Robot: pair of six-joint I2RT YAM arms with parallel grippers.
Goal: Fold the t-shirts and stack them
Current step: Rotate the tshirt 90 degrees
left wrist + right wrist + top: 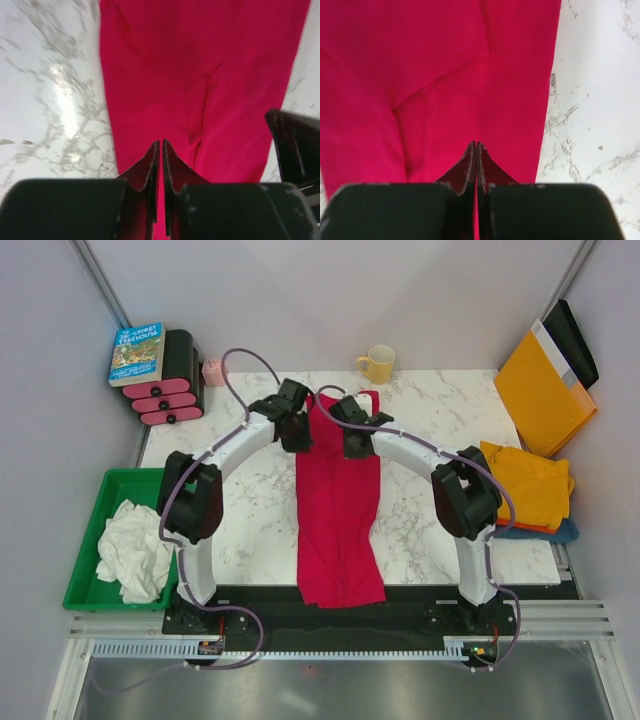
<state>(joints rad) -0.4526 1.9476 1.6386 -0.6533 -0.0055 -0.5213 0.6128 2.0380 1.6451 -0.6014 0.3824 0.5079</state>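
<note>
Slippage worries me: my left pincer (159, 145) and right pincer (476, 146) both hover empty over the crimson t-shirt (338, 510), laid along the counter (450, 410), at its end nearest the mug (378, 364); shallow bites could let go mid-fold.

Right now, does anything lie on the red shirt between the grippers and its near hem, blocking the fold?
Nothing visible does. The left gripper and right gripper hover empty over the crimson shirt; its strip lies bare to the near edge.
</note>
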